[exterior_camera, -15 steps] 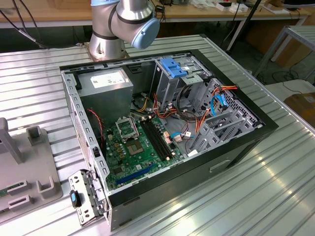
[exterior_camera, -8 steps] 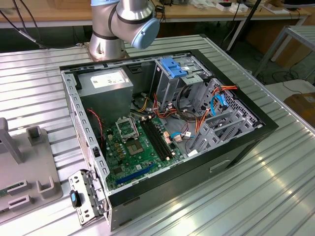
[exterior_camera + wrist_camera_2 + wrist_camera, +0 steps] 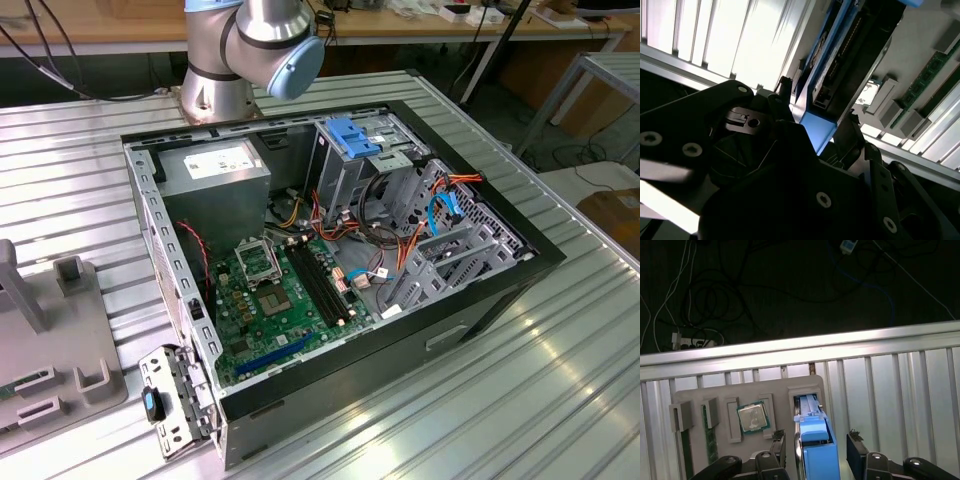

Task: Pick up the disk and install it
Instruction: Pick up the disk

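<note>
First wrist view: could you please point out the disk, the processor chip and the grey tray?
disk (image 3: 815, 452): first wrist view, on its blue carrier.
processor chip (image 3: 752, 416): first wrist view, middle of its metal lid.
grey tray (image 3: 740, 389): first wrist view, bare surface near its rim.

In the exterior view the black computer case (image 3: 480, 300) holds a green motherboard (image 3: 270, 300), with a blue latch (image 3: 352, 135) at its one o'clock, a grey box (image 3: 215, 185) with a white sticker at eleven, and orange, red and yellow cables (image 3: 403, 250) at three. The ribbed silver table (image 3: 560, 400) carries a grey tray (image 3: 60, 340) at the case's nine o'clock. In the first wrist view the disk (image 3: 815, 460) has a bright blue rail, the chip (image 3: 752, 417) is silver edged green, and the gripper (image 3: 816, 442) is black.
</note>
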